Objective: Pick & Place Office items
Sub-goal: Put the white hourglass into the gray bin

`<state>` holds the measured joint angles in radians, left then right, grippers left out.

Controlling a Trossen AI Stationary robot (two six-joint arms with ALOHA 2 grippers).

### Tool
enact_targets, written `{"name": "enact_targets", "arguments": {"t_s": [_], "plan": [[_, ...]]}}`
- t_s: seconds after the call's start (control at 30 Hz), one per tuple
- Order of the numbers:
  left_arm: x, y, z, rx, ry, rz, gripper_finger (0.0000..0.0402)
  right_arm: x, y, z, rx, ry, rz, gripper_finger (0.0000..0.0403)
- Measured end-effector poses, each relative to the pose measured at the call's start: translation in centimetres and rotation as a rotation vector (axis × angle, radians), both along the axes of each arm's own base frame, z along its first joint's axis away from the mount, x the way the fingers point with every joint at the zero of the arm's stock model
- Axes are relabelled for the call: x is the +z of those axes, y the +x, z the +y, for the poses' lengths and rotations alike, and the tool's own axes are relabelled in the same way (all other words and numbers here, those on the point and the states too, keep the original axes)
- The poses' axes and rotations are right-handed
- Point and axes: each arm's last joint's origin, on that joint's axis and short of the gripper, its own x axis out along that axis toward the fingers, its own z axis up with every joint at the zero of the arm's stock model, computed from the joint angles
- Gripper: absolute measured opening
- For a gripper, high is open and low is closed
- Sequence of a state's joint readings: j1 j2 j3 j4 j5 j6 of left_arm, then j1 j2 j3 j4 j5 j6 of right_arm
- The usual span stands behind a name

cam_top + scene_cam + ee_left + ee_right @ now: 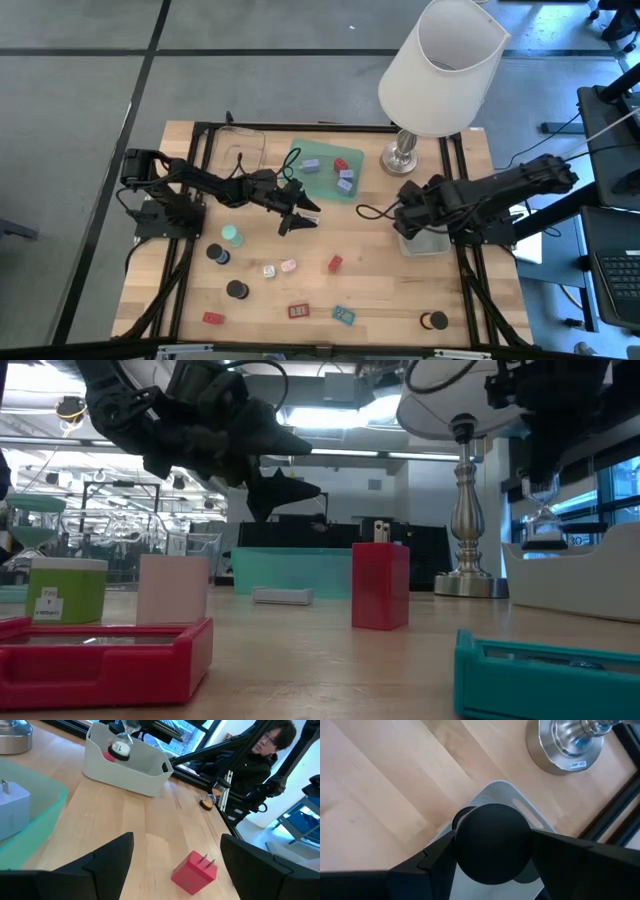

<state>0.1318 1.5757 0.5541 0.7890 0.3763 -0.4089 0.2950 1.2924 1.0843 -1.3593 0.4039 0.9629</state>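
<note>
My left gripper (300, 215) hangs open above the table's middle, beside the green tray (300, 160). Its wrist view shows a red pronged block (195, 872) lying on the wood just beyond the open fingers (175, 840). My right gripper (408, 222) is over the grey tray (425, 243), shut on a black-ended hourglass. Loose on the table are a mint-green hourglass (232, 236), black-ended hourglasses (237, 290), white-pink blocks (279, 268), the red block (334, 263), and flat red (298, 311) and teal (344, 315) pieces. My right gripper pinches the black-ended hourglass by its opposite sides (462, 837) between the two fingers, coming from above and pointing down. The hourglass is lifted clear, over a corner of the grey tray (500, 790).
The white-shaded lamp (440, 70) stands on its metal base (402, 157) just behind the grey tray. The green tray holds lavender, blue and red blocks. A clear tray (235, 150) sits at the far left. A person (260, 760) is beyond the table's right edge.
</note>
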Motion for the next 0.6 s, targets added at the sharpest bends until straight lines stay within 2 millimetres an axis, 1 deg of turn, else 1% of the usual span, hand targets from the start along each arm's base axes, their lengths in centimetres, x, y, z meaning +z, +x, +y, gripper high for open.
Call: {"name": "enact_targets", "arguments": {"t_s": [0.2,0.3,0.43,0.6], "plan": [[0.0,0.0,0.0,0.000,0.000,0.000,0.0294,-1.1,0.3,-0.5,0.006,-0.027,0.067,0.0222],[0.0,0.0,-0.1,-0.002,0.000,0.000,0.0294,-2.4,-0.3,-0.8,-0.011,-0.031,0.110,0.0222],[0.0,0.0,-0.3,-0.013,0.000,0.000,0.0294,-4.1,-0.5,-0.8,-0.023,-0.024,0.102,0.0222],[0.0,0.0,-0.4,-0.018,0.008,-0.002,0.0294,-5.4,-0.5,-0.9,0.013,-0.022,0.097,0.0222]]}}
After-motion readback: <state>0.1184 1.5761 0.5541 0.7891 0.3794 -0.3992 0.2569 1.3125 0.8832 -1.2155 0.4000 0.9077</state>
